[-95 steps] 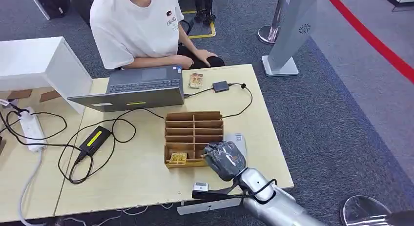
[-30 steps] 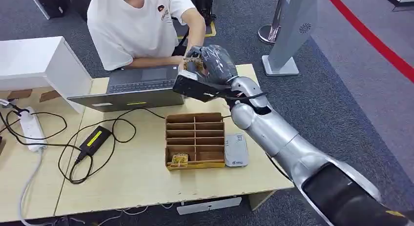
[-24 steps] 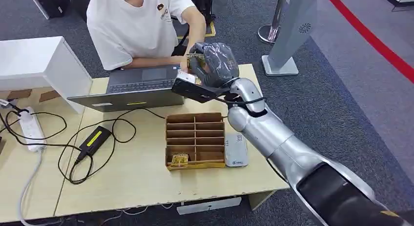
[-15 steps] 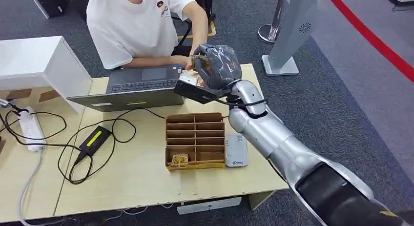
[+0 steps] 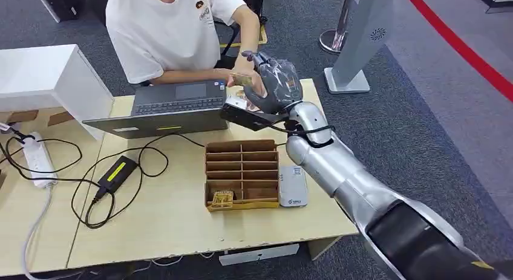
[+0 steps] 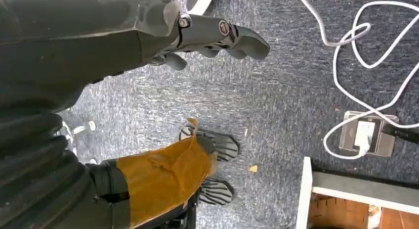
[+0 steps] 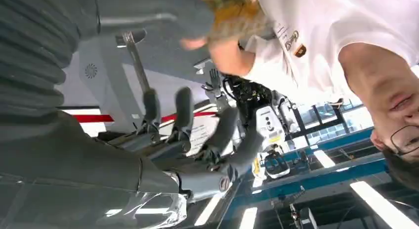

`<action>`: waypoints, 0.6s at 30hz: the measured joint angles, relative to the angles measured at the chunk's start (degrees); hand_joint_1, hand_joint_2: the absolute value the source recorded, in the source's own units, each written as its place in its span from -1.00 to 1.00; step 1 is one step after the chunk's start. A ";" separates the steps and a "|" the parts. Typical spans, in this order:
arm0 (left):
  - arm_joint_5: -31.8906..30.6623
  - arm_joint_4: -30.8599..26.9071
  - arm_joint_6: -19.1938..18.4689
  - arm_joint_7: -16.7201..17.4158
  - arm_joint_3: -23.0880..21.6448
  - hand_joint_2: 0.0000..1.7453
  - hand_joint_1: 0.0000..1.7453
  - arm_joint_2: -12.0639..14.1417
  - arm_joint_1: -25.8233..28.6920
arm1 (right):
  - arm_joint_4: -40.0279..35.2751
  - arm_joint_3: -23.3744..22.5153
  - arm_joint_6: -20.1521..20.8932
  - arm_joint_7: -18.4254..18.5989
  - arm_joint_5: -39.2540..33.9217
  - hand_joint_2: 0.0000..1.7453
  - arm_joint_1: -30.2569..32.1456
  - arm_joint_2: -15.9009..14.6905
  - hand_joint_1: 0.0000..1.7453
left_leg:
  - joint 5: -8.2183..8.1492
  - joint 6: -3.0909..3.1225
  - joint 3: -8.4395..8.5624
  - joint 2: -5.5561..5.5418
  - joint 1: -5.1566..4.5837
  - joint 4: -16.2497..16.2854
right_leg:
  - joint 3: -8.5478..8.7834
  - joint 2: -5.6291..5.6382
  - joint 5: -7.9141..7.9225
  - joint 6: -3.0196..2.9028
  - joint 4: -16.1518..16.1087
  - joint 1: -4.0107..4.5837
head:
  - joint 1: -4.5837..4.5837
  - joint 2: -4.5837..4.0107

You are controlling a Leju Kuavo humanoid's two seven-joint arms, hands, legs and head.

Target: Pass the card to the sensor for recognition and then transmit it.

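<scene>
Overhead: from the head view, a pale wooden table (image 5: 175,219) with a person (image 5: 163,32) in a white T-shirt seated at its far side, behind a grey laptop (image 5: 166,107).
Right hand: the right hand (image 5: 272,86), wrapped in clear film, is raised above the table's far edge at the end of a silver arm, just right of the laptop.
Card: a small tan card (image 5: 242,80) sits at the right hand's fingertips, and the person's hand (image 5: 245,65) meets it from the other side (the wrist view blurs this spot).
Right hand state: fingers are spread in the right wrist view (image 7: 197,135); whether they hold the card I cannot tell.
Left hand: seen from its wrist camera, the left hand (image 6: 207,36) hangs over grey carpet with fingers loosely apart, holding nothing.
Sensor: a small dark box (image 5: 273,107) on a cable lies on the table beneath the raised wrist, largely hidden.
Tray: a brown divided tray (image 5: 241,171) stands mid-table, one yellow card (image 5: 221,198) in its near-left compartment.
Beside the tray: a white device (image 5: 292,186) lies touching its right side.
Left part of table: a black power brick (image 5: 117,173) with looping cables, and a white power strip (image 5: 37,159).
</scene>
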 joint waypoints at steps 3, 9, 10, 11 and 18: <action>-0.15 0.02 -0.09 0.00 0.00 1.00 -1.00 -0.02 0.00 | 0.50 -0.59 -0.20 0.44 1.51 1.00 -0.15 -0.07 -1.00 | 0.00 0.00 0.00 0.00 0.00 0.00 | 0.00 0.00 0.00 0.00 0.00 0.00 | 0.00 0.00; -0.22 0.02 -0.22 0.02 0.00 1.00 -1.00 -0.02 0.00 | 1.38 -1.14 -0.24 0.35 1.57 1.00 -0.39 -0.28 -1.00 | 0.00 0.00 -0.01 0.00 0.00 0.01 | 0.00 0.00 0.00 0.00 -0.01 0.00 | 0.00 0.00; -0.22 0.00 -0.22 0.02 0.00 1.00 -1.00 -0.02 0.00 | 1.42 -1.16 -0.24 0.35 1.57 1.00 -0.39 -0.31 -1.00 | 0.00 0.00 0.00 0.00 0.00 0.01 | 0.00 0.00 0.00 0.00 -0.01 0.00 | 0.00 0.00; -0.22 0.02 -0.24 0.02 0.00 1.00 -1.00 -0.02 0.00 | 1.44 -1.20 -0.24 0.35 1.57 1.00 -0.39 -0.33 -1.00 | 0.00 0.00 -0.01 0.00 0.00 0.01 | 0.00 0.00 0.00 0.00 -0.01 0.00 | 0.00 0.02; -0.31 0.00 -1.01 0.55 0.00 1.00 -1.00 0.00 -0.03 | 2.25 -1.46 -0.74 1.86 4.02 1.00 -1.07 -0.96 -1.00 | 0.00 0.00 0.00 0.00 0.00 0.01 | 0.00 -0.02 0.00 0.00 -0.01 0.00 | 0.00 0.00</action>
